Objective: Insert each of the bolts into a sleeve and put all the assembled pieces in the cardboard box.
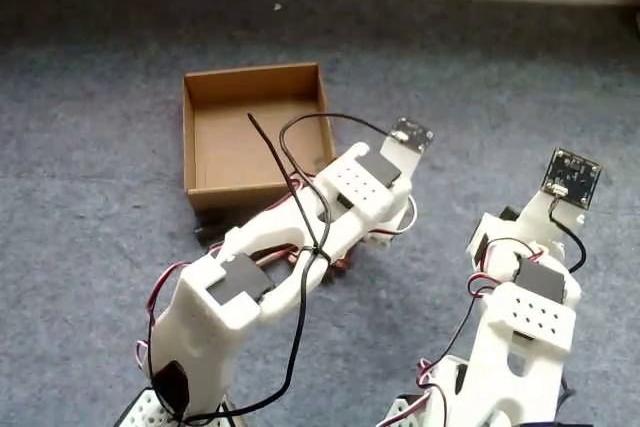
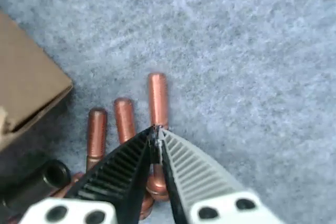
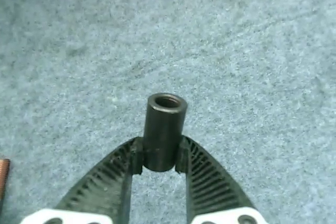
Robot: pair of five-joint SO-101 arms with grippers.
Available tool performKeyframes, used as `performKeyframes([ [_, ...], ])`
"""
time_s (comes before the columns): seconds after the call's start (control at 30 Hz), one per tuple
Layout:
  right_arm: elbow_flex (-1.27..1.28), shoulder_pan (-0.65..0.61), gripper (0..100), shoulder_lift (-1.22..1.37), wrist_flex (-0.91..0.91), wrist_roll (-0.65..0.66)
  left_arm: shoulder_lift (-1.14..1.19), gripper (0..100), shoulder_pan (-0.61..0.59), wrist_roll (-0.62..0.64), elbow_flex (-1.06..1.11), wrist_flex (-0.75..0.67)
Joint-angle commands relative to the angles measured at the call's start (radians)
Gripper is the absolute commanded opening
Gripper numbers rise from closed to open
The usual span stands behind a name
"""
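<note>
Three copper bolts lie side by side on the grey carpet: one [image 2: 157, 98] under my left gripper, a second [image 2: 124, 120] and a third [image 2: 96, 132] beside it. My left gripper [image 2: 156, 131] is shut, its tips meeting just above the first bolt's shaft, with nothing between them. A loose black sleeve [image 2: 50, 174] lies near the bolt heads. My right gripper [image 3: 160, 150] is shut on another black sleeve [image 3: 165, 124], whose threaded opening points away from the wrist. The cardboard box [image 1: 255, 82] stands open behind the left arm [image 1: 300, 237].
A corner of the box [image 2: 26, 87] is close to the bolts. The tip of a copper bolt [image 3: 2, 179] shows at the edge of the right wrist view. The right arm [image 1: 530, 317] stands apart over bare carpet [image 1: 500, 97].
</note>
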Motion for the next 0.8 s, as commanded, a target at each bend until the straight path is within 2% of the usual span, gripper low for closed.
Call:
performKeyframes([
  [0.0,-0.012,0.004,0.6,-0.031,-0.016,-0.002,-0.154,1,-0.007,0.002,0.054,0.021],
  [0.3,-0.012,0.004,0.6,-0.031,-0.016,-0.002,-0.529,1,-0.073,-0.008,0.392,-0.127],
  [0.33,-0.012,0.004,0.6,-0.031,-0.016,-0.002,-0.561,1,-0.079,-0.046,0.417,-0.155],
  [0.4,-0.012,0.004,0.6,-0.031,-0.016,-0.002,-0.590,2,-0.081,-0.210,0.458,-0.204],
  [0.5,-0.012,0.008,0.6,-0.038,-0.016,-0.002,-0.588,11,-0.077,-0.450,0.481,-0.219],
  [0.6,-0.012,0.012,0.6,-0.039,-0.016,-0.002,-0.587,20,-0.081,-0.489,0.483,-0.215],
  [0.77,-0.012,0.012,0.6,-0.039,-0.016,-0.002,-0.561,21,-0.053,-0.485,0.483,-0.213],
])
